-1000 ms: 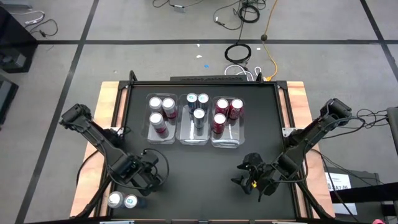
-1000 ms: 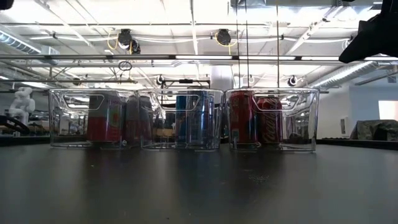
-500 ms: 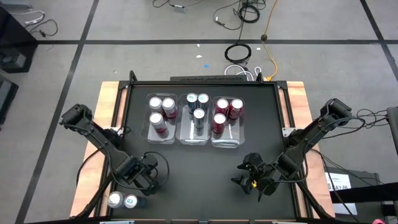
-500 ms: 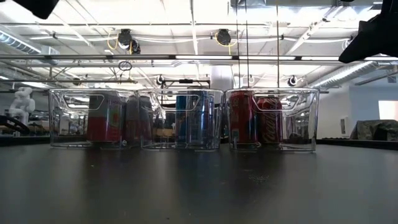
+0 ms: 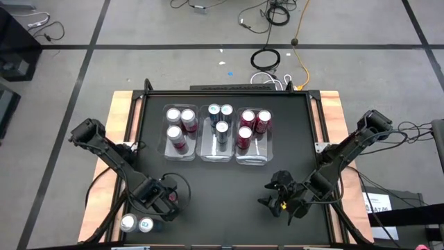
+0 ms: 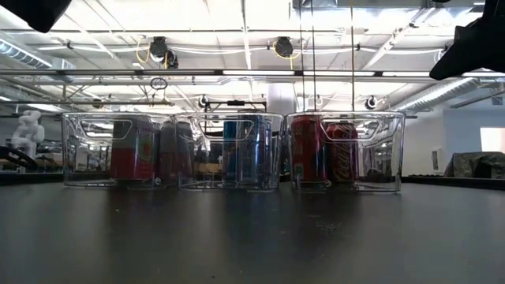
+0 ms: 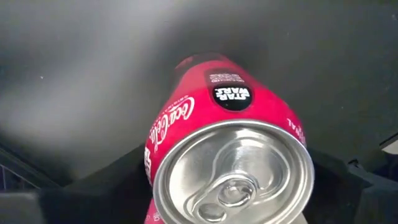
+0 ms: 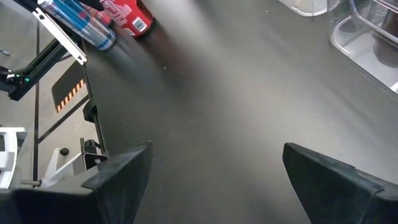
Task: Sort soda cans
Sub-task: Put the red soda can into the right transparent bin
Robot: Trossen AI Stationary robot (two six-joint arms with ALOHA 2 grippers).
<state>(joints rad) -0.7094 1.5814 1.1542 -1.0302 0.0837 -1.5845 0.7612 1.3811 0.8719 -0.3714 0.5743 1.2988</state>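
Located left gripper (image 5: 166, 198) low over the near-left part of the table (image 5: 222, 194), set astride a red soda can (image 7: 230, 155) standing upright. Could not confirm from either view whether the grip on that can was made or merely being taken. Found right gripper (image 5: 281, 198) waiting above the near-right part of the table, spread wide and empty. Noted nine cans already sorted by colour in three clear bins (image 5: 253, 157) at the far middle, three per bin, and two silver-blue cans (image 5: 137, 223) loose at the near-left edge.

Judged the step in hand as the pick-up of the red can. Judged the next move as follows: secure the can squarely, lift straight up clear of the two neighbouring cans, then carry to the bin holding matching red cans.
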